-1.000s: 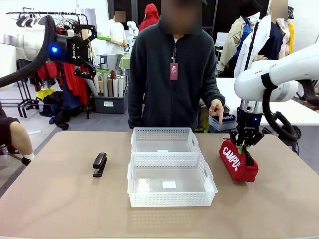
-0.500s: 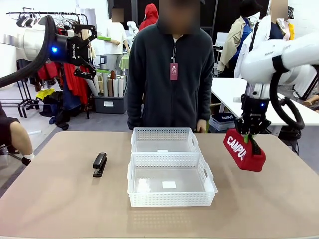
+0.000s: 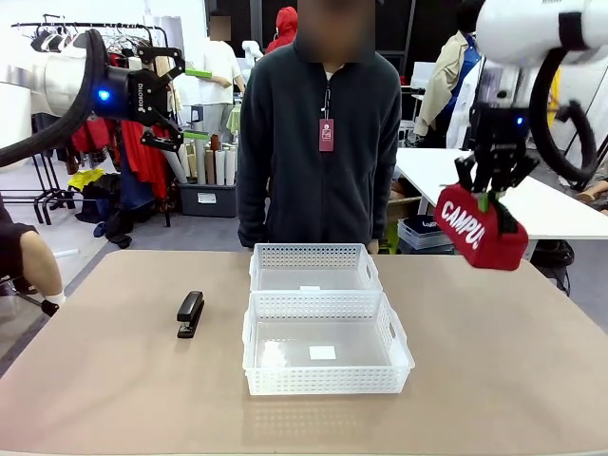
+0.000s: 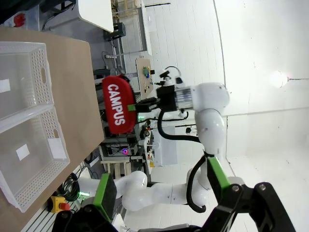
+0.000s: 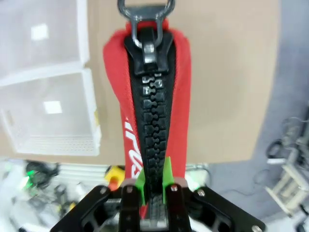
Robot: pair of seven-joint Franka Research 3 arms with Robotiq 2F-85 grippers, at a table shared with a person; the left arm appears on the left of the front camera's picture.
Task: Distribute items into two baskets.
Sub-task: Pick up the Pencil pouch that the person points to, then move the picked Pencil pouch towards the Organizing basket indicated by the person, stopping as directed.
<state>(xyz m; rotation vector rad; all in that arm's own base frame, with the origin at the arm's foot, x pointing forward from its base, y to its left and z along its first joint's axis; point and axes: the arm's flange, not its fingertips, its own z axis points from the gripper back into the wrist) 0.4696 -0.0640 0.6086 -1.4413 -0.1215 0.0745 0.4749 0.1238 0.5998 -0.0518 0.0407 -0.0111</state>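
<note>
We noted the right gripper (image 3: pixel 490 197), clenched on the pouch (image 3: pixel 478 233), had risen well above the table (image 3: pixel 104 380); left gripper (image 3: pixel 182 104) released; clothes rack (image 3: pixel 57 36) beyond the table.

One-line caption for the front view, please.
Right gripper holds the red CAMPUS pouch aloft at right; stapler lies on the table left of the near basket and far basket; left gripper open.

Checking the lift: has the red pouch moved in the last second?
Yes. The red pouch rose from the table and now hangs well above it.
</note>
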